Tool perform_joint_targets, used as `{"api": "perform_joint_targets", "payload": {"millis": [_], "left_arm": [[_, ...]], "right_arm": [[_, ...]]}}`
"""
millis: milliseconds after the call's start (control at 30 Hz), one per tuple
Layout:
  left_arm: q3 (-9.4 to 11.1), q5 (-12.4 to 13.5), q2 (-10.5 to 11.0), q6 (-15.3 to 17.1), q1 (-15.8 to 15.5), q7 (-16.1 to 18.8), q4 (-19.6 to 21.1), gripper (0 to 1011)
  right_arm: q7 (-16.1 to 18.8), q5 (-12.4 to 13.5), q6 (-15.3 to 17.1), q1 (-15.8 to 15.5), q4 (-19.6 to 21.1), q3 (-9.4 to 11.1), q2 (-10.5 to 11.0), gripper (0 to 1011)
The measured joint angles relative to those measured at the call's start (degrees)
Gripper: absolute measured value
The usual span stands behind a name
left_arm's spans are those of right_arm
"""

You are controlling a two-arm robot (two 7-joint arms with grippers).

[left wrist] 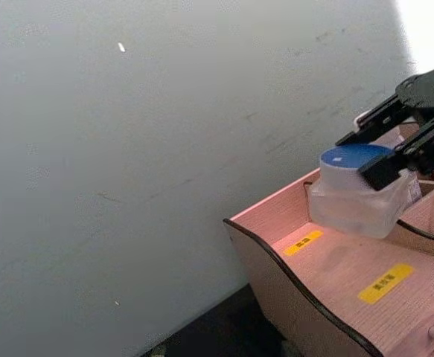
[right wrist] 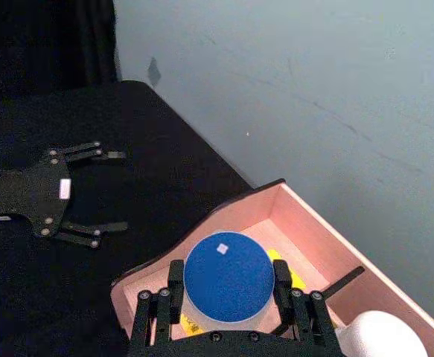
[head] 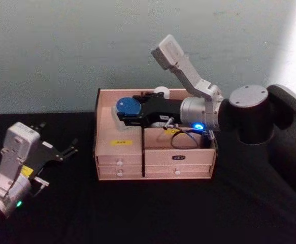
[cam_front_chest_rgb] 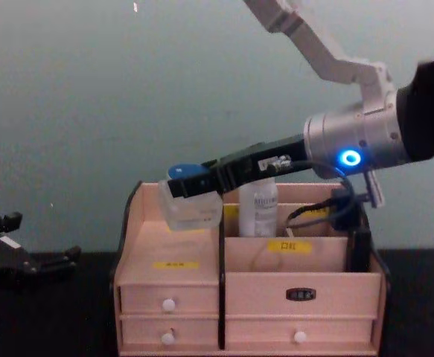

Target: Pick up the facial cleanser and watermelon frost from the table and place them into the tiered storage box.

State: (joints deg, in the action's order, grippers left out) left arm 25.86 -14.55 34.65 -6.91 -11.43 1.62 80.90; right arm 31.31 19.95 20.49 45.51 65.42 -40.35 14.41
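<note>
The right tool (cam_front_chest_rgb: 187, 184) is closed on a blue-lidded clear jar (cam_front_chest_rgb: 192, 210), fingers (right wrist: 176, 271) clamped on either side of the lid; the jar sits over the rear left compartment of the tiered storage box (cam_front_chest_rgb: 246, 286), its base below the back rim; contact with the compartment floor cannot be determined; a white bottle (cam_front_chest_rgb: 258, 208) stands upright in the rear right compartment; the left tool (right wrist: 118, 190) is spread wide and empty, low over the black bench (head: 137, 208), left of the box and well apart from it.
</note>
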Motion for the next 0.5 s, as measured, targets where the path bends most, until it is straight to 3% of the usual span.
{"api": "perform_joint_targets", "payload": {"millis": [500], "left_arm": [[0.0, 0.0, 0.0, 0.0, 0.0, 0.0, 0.0, 1001]], "right_arm": [[0.65, -1.85, -0.23, 0.67, -5.05, 0.62, -2.92, 712]]}}
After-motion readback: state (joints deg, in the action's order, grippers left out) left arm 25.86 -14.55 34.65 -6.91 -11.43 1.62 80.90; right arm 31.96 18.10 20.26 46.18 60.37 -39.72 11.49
